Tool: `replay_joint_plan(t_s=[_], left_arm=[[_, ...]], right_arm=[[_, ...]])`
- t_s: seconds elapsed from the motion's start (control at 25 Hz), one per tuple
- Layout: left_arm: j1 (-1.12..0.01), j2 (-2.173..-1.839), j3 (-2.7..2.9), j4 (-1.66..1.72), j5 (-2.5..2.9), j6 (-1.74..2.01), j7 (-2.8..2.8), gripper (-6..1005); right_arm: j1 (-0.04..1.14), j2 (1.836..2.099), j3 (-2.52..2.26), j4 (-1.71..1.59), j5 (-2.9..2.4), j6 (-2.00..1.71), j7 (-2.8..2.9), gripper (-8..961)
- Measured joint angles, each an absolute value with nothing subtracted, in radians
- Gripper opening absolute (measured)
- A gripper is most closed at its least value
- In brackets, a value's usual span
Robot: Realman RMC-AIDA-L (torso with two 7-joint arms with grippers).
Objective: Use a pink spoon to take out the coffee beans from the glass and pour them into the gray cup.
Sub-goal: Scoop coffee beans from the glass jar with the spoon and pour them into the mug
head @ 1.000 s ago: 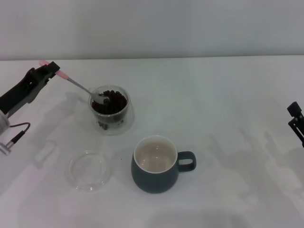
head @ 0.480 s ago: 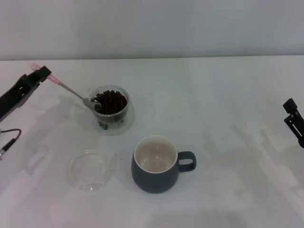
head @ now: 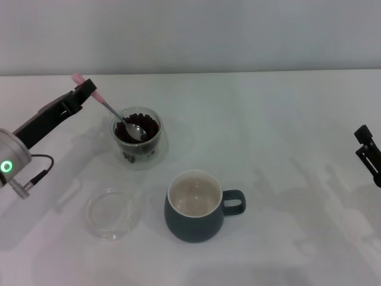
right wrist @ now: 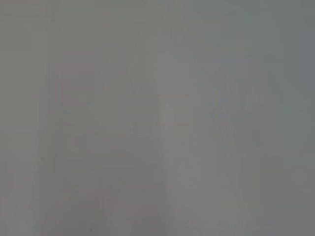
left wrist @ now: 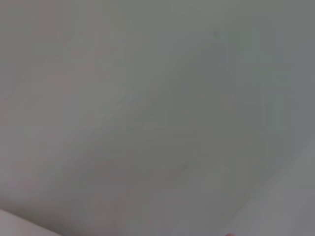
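My left gripper (head: 83, 91) is shut on the pale-pink handle of the pink spoon (head: 113, 111), up and to the left of the glass (head: 137, 137). The spoon slants down so that its metal bowl rests inside the glass on the coffee beans (head: 146, 126). The gray cup (head: 195, 207) stands nearer to me and to the right of the glass, its cream inside bare and its handle pointing right. My right gripper (head: 368, 149) is parked at the far right edge of the head view. Both wrist views show only blank grey.
A flat clear round dish (head: 112, 213) lies left of the gray cup, in front of the glass. All of it rests on a white table (head: 286, 137) with a pale wall behind.
My left gripper has swung up and to the right, steepening the spoon. Its bowl went from the glass's left rim to deeper among the beans. The right arm stayed put.
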State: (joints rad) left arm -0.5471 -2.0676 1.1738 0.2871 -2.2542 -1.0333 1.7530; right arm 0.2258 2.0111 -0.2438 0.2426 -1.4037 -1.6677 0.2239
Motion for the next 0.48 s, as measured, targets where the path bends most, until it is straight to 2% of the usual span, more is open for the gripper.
replay_joint_plan(t_s=[0.48], left_arm=[[-0.577,-2.078,1.177,0.274,-2.242,-0.962,1.814,132]], right_arm=[[0.229,2.011,-0.244,0.242,-1.398,-1.683,0.224,844]])
